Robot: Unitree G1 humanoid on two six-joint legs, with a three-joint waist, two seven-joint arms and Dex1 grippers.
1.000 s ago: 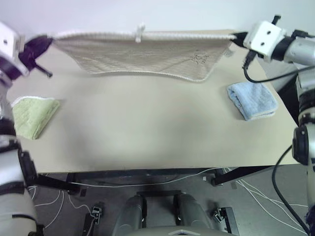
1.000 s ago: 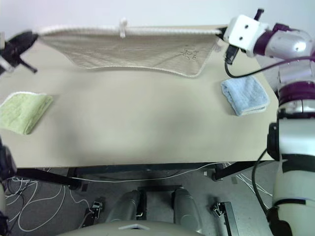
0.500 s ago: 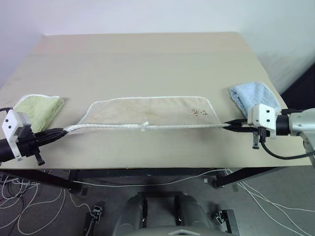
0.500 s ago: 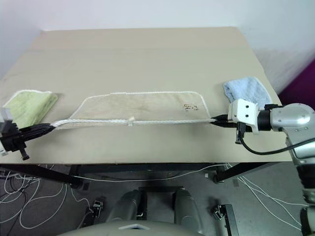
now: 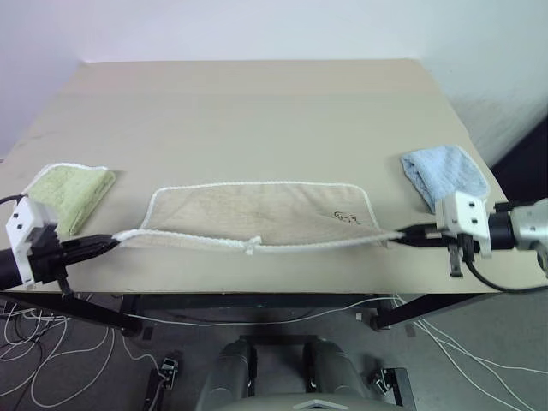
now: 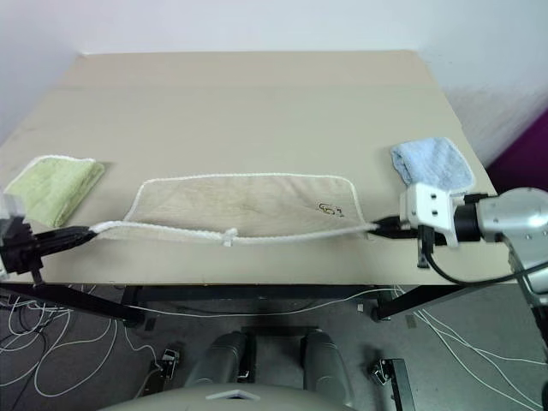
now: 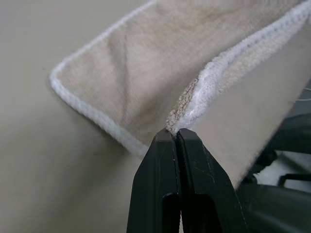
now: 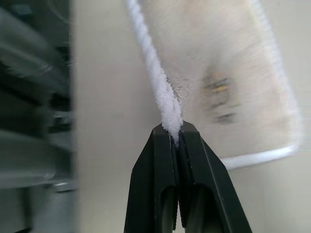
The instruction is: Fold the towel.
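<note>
The towel (image 5: pixel 257 214) lies across the near part of the worktop (image 5: pixel 257 111), its far half flat and its near edge strung between the two claws just above the worktop's front lip. The left claw (image 7: pixel 174 138) is pressed together on the hem at one near corner; the right claw (image 8: pixel 175 136) pinches the white border at the other. Each grip looks thin, right at the stitching, so a sharp tug could pull a corner free. If the edge sags or is let go here, it may slide off the front. The green cloth (image 5: pixel 67 195) and blue cloth (image 5: pixel 445 174) sit close to the ends and could get dragged.
</note>
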